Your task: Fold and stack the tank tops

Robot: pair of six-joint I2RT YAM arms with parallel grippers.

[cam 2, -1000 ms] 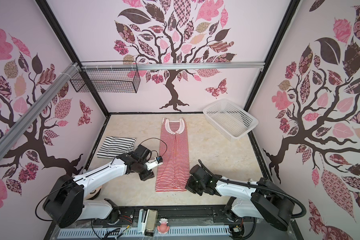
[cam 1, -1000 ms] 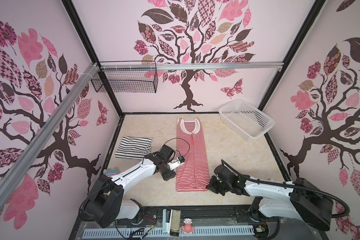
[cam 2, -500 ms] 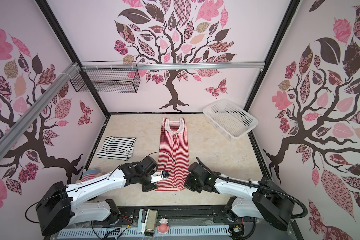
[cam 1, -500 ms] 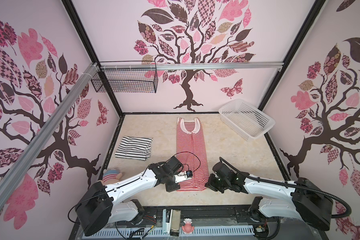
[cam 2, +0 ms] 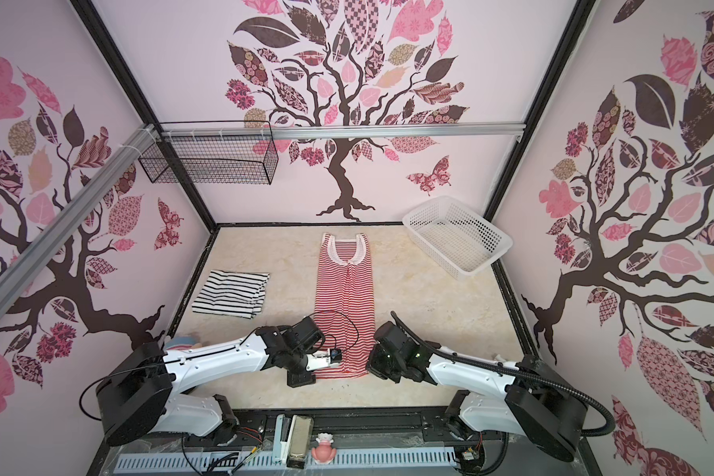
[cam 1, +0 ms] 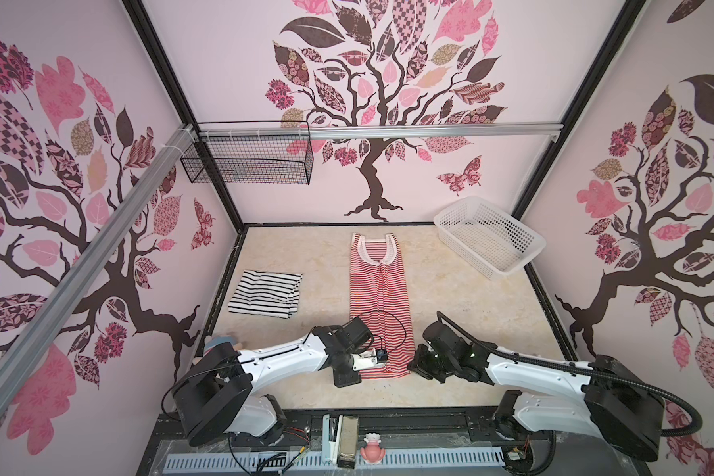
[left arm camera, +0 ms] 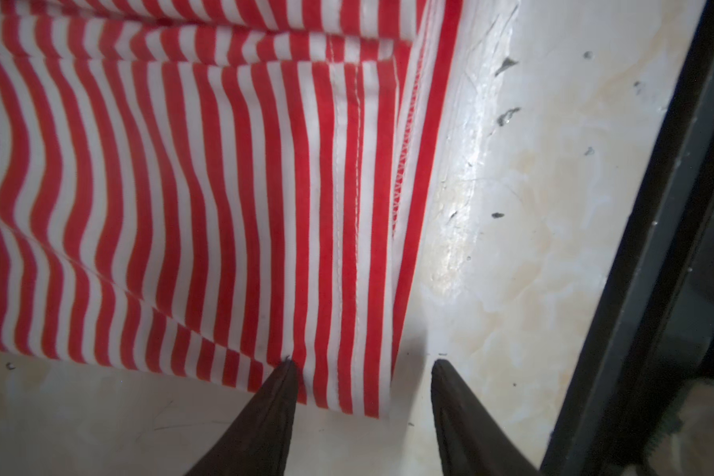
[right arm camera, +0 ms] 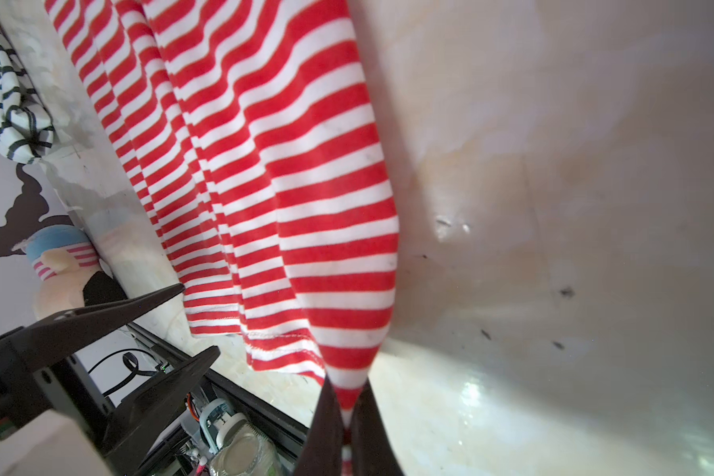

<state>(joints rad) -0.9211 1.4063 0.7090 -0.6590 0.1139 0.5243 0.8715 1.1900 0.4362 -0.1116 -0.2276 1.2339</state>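
Note:
The red-and-white tank top (cam 1: 378, 296) (cam 2: 345, 296) lies folded into a long narrow strip down the middle of the table, neck trim at the far end. My right gripper (cam 1: 413, 366) (right arm camera: 347, 387) is shut on its near right hem corner, and the cloth (right arm camera: 285, 185) rises into the jaws. My left gripper (cam 1: 357, 373) (left arm camera: 363, 362) is open at the near left hem corner; the striped corner (left arm camera: 347, 383) lies between its fingertips (left arm camera: 287, 364). The black-and-white tank top (cam 1: 266, 292) (cam 2: 231, 294) lies folded at the left.
A white perforated basket (cam 1: 489, 239) sits tilted at the far right corner. A black wire basket (cam 1: 248, 165) hangs on the back rail. A small doll (cam 1: 223, 344) lies by the left wall. The black front rail (left arm camera: 635, 288) runs close in front of the hem.
My left arm has swung toward the near edge, from beside the red-and-white top's middle to its near left hem corner. The right gripper has kept its hold on the right corner.

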